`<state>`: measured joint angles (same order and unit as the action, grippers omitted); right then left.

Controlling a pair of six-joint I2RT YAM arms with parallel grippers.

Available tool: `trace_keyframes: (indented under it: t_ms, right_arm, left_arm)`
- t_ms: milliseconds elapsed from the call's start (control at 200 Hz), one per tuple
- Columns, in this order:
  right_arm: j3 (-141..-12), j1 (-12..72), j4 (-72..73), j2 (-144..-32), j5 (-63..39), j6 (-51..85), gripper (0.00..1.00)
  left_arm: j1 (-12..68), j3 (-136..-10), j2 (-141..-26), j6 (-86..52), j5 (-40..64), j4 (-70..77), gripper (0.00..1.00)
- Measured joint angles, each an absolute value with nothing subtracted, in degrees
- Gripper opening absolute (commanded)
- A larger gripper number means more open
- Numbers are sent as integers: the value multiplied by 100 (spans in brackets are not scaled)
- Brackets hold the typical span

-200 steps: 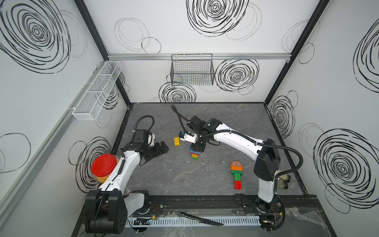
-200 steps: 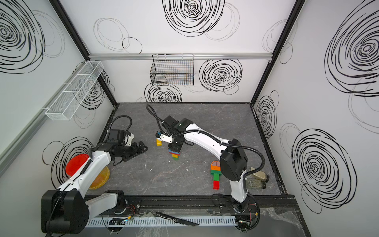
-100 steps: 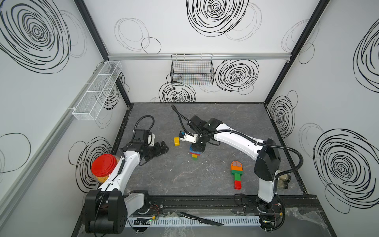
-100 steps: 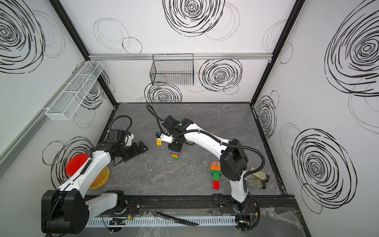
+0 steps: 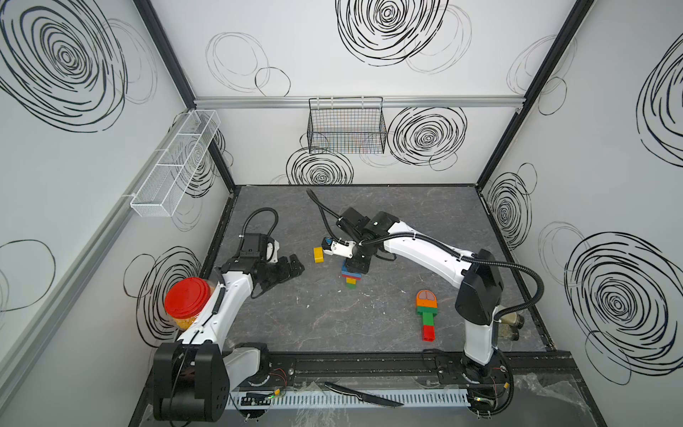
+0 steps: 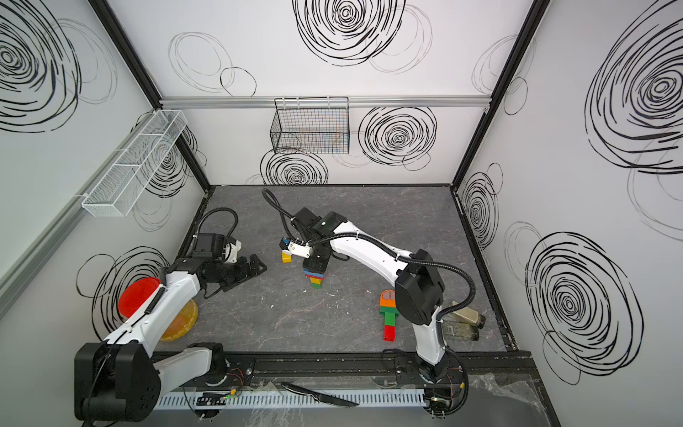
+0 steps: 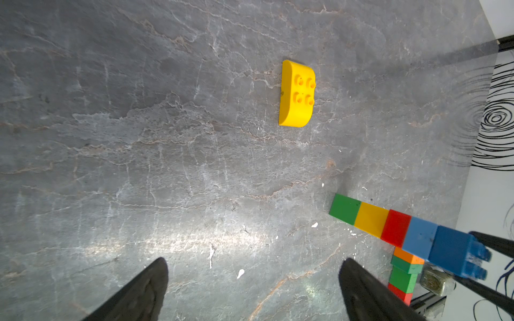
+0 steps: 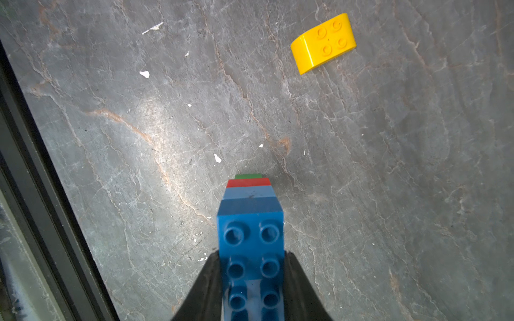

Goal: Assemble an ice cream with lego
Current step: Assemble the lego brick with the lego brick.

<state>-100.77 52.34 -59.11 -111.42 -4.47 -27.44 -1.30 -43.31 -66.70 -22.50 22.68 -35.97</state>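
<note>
Clenched in right gripper [image 8: 251,257]: dark blue top brick [image 8: 250,236] of lego stack [image 5: 351,278], green end lowest, over surface [image 5: 332,318]. Just beside stack: loose yellow dome piece [image 5: 318,254]. Beyond dome from stack: left gripper [image 7: 251,268], released, empty. Well apart from stack: orange-green-red build [image 5: 427,314], lying flat.

Bright, even overhead light, soft shadows, glare patch on the tabletop [image 7: 180,241] in wrist views, top views warped at edges.

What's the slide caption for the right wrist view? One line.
Right end effector clamped on the blue brick topping a stack; yellow dome piece lies apart.
</note>
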Motion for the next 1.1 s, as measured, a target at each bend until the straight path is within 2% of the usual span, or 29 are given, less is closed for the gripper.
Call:
trace_keyframes:
  t_ms: [245, 696, 1101]
  right_arm:
    - [-10036, 5240, -5863, -11111, -432, -2952, 6]
    - [-10243, 5247, -6025, -11203, -399, -3092, 19]
    - [-10320, 5247, -6106, -11238, -425, -3111, 36]
  left_arm:
    - [-130, -4342, -6654, -2248, 2268, -3601, 99]
    - [-130, -4362, -6654, -2250, 2268, -3603, 99]
    - [-130, -4401, -6619, -2250, 2268, -3616, 99]
